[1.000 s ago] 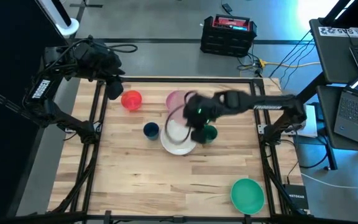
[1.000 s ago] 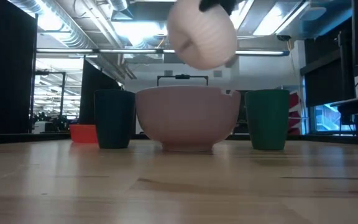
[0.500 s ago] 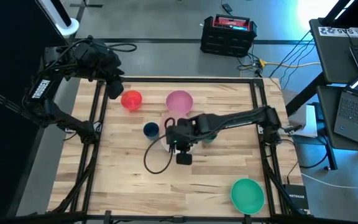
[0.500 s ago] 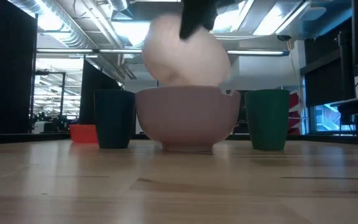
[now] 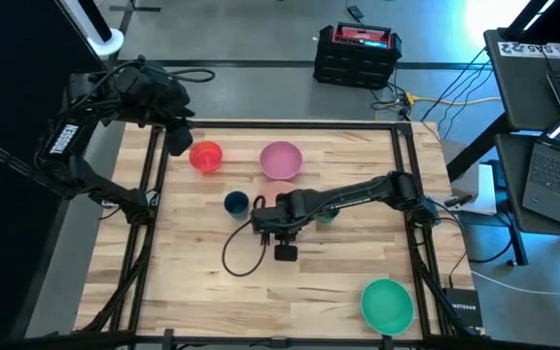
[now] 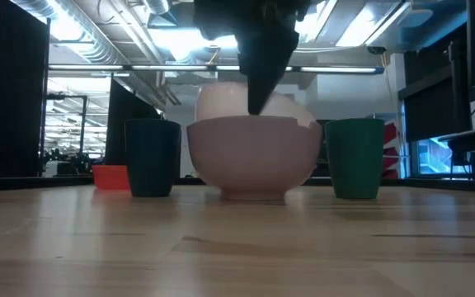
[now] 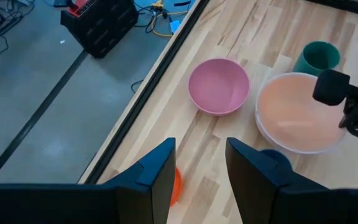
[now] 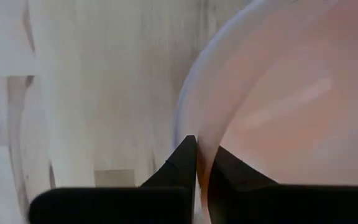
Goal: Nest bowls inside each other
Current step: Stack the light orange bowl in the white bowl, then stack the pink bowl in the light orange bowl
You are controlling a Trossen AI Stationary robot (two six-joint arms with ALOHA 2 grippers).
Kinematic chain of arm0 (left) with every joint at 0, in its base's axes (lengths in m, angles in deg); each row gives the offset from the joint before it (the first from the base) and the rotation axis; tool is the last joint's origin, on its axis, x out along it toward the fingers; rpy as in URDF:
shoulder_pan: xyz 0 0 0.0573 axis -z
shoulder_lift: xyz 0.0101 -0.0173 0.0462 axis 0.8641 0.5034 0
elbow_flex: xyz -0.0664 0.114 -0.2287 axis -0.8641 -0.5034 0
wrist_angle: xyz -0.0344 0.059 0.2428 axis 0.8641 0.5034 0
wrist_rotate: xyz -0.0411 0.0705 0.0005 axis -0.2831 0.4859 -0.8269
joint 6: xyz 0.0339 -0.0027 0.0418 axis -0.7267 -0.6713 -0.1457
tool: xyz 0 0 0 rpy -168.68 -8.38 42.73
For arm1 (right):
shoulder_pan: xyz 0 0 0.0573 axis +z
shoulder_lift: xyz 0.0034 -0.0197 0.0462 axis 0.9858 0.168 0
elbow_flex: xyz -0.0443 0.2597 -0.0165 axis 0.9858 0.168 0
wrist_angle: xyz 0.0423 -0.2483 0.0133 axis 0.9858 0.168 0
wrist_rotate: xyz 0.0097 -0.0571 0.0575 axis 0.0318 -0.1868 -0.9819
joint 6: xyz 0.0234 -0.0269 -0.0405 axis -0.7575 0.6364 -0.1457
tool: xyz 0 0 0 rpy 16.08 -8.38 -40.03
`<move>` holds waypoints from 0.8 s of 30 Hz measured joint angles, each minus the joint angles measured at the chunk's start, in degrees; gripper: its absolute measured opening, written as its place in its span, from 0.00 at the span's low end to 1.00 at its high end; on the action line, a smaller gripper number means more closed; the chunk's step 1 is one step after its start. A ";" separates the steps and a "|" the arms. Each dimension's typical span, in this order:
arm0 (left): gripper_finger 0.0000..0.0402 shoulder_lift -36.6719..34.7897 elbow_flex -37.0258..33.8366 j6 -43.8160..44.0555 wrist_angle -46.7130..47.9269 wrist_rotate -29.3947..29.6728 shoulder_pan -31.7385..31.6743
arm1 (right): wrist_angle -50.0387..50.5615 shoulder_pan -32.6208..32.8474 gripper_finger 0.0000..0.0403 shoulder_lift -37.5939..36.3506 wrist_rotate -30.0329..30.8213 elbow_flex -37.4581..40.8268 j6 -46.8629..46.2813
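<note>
My right gripper (image 8: 201,158) is shut on the translucent peach bowl (image 7: 294,115), which sits tilted inside the white bowl (image 6: 254,161) at mid-table, its upper edge (image 6: 221,101) showing above the white rim. The arm covers both bowls in the high view. The pink bowl (image 5: 281,158) and orange-red bowl (image 5: 205,156) stand on their bases at the far side. The dark blue cup (image 5: 236,202) and dark green cup (image 6: 355,158) flank the white bowl. My left gripper (image 7: 197,168) hangs open over the far left corner. My right gripper pinches the peach bowl's rim (image 8: 199,134), one finger inside the bowl and one outside. The fingers (image 6: 258,99) come from above, pointing down. The bowl is tilted within the white bowl; whether it rests on the white bowl's bottom I cannot tell.
A teal-green bowl (image 5: 387,303) stands near the table's front right corner. Black frame rails (image 5: 149,204) run along the left and right sides. A cable loop (image 5: 231,255) hangs off the right wrist over bare wood at the near side.
My right gripper has come down and toward the table's near left, tipping until it points straight down, still shut on the peach bowl. The bowl, first held high and tilted above the white bowl, has sunk into it.
</note>
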 joint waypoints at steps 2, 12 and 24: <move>0.31 0.00 0.00 -0.61 0.01 0.00 0.00 | 0.05 0.00 0.02 0.51 -0.08 0.05 -0.32; 0.31 0.00 0.00 -0.63 0.02 0.00 0.00 | 0.35 -0.09 0.31 -1.16 -0.87 0.07 -0.83; 0.31 0.02 -2.63 0.22 -0.02 -0.61 1.38 | -3.33 -5.57 0.50 -11.32 3.16 0.04 0.39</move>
